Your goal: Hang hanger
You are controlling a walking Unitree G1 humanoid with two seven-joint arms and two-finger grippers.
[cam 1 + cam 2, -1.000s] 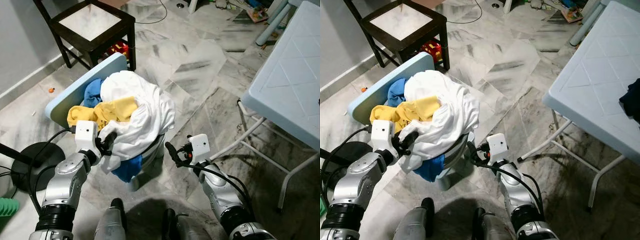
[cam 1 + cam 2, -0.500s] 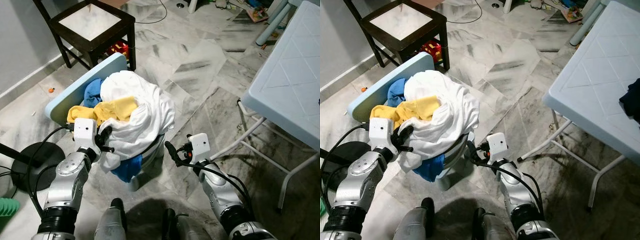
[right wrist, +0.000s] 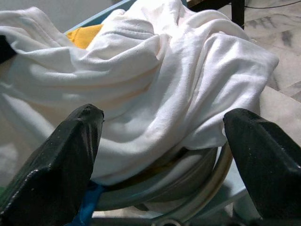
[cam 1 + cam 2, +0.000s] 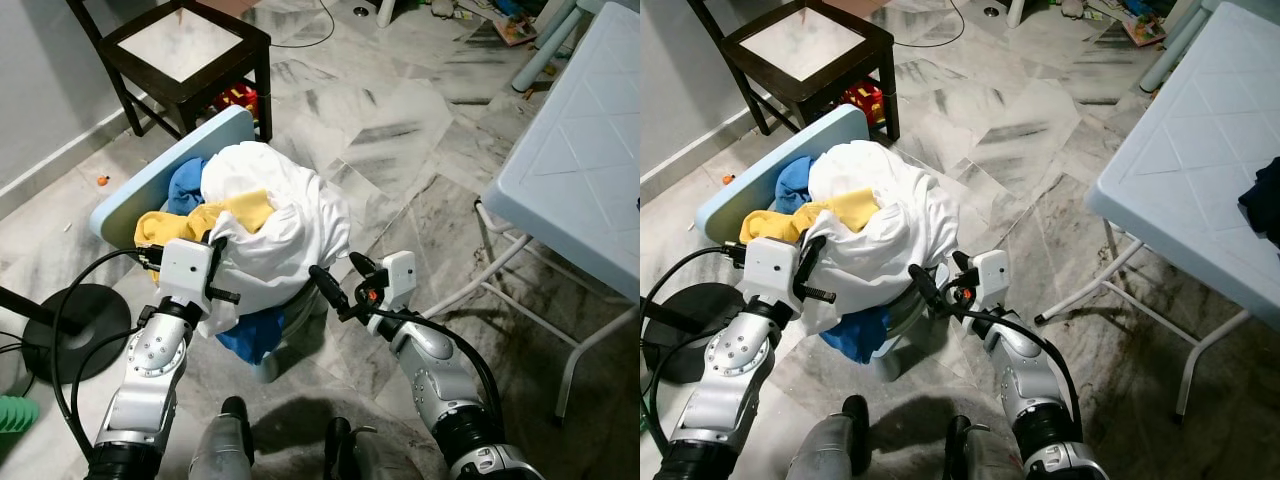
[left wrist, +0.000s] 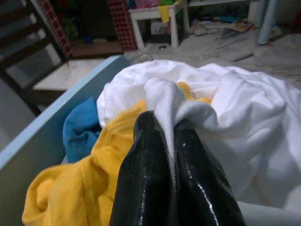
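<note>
My left gripper (image 5: 171, 141) is pinching a fold of the white garment (image 4: 285, 225), its two black fingers (image 5: 146, 160) pressed together with the cloth squeezed up between them. In the left eye view that gripper (image 4: 215, 262) sits at the near-left edge of the laundry heap. My right gripper (image 4: 338, 282) hangs just beside the heap's right side, its two fingers (image 3: 56, 160) spread wide with nothing between them, facing the draped white cloth and the basket rim (image 3: 207, 174) below it.

I count three colours of clothing in the one laundry basket (image 4: 300, 300): the big white garment on top, a yellow one (image 4: 235, 212) under it toward the left, and blue cloth showing in two spots, one behind (image 4: 185, 185) and one hanging low at the front (image 4: 250, 335). I cannot make out a hanger anywhere in the pile. One pale blue board (image 4: 165, 170) leans behind the basket.

Further out on the marble floor (image 4: 400, 120) there is one dark wooden chair (image 4: 185, 50) with a pale seat at the far left, one round black stand base (image 4: 70, 325) near my left arm, and one white folding table (image 4: 575, 170) to my right.
</note>
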